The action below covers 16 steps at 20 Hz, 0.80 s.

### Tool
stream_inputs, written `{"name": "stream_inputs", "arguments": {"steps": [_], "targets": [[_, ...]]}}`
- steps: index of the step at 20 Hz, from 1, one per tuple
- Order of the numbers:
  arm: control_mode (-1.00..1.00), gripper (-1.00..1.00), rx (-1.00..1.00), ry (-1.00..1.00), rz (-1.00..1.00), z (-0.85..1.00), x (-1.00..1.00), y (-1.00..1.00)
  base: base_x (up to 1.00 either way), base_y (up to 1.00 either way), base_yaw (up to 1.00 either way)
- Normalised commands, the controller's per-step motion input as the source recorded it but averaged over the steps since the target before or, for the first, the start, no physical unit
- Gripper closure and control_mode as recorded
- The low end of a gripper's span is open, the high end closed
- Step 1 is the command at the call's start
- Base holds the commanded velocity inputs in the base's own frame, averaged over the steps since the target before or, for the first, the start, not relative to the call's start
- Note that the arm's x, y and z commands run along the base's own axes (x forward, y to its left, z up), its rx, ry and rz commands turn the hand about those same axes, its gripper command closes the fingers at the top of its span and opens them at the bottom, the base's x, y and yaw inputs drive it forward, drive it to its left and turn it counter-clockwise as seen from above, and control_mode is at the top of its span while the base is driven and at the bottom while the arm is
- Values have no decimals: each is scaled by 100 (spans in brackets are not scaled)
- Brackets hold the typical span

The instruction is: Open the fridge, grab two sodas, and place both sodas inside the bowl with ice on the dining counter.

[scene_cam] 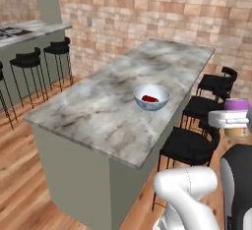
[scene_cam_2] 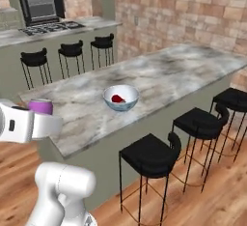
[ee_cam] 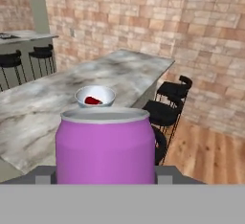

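Note:
My gripper [ee_cam: 106, 173] is shut on the purple soda [ee_cam: 105, 146], a can with a silver top that stands upright between the fingers. This can [scene_cam: 237, 105] hangs beside the near end of the dining counter [scene_cam: 108, 111], above the stools and off the slab. From the other side, the gripper [scene_cam_2: 41, 116] holds it [scene_cam_2: 41, 106] at the left edge. The bowl [scene_cam: 152, 107] sits near the counter's stool-side edge with the red soda [scene_cam: 149, 98] lying inside. The bowl [scene_cam_2: 120, 107] [ee_cam: 108, 94] and red can [scene_cam_2: 117, 98] [ee_cam: 92, 100] lie ahead of the hand. The fridge is out of view.
Black stools [scene_cam: 189, 145] [scene_cam_2: 149, 155] line the counter's open side, under and beyond the held can. A second marble counter with a stovetop [scene_cam_2: 53, 27] and its own stools [scene_cam: 27, 59] stands across the wooden floor. A brick wall [scene_cam: 162, 8] closes the far end.

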Motion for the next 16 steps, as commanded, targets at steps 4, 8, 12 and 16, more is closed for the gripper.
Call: {"name": "stream_inputs", "arguments": {"steps": [4, 8, 12, 16], "targets": [[100, 100, 0, 0, 0, 0, 0, 0, -14, -68, 41], [100, 100, 0, 0, 0, 0, 0, 0, -2, -68, 40], [100, 100, 0, 0, 0, 0, 0, 0, 0, -66, 41], [100, 100, 0, 0, 0, 0, 0, 0, 0, -67, 41]]}}
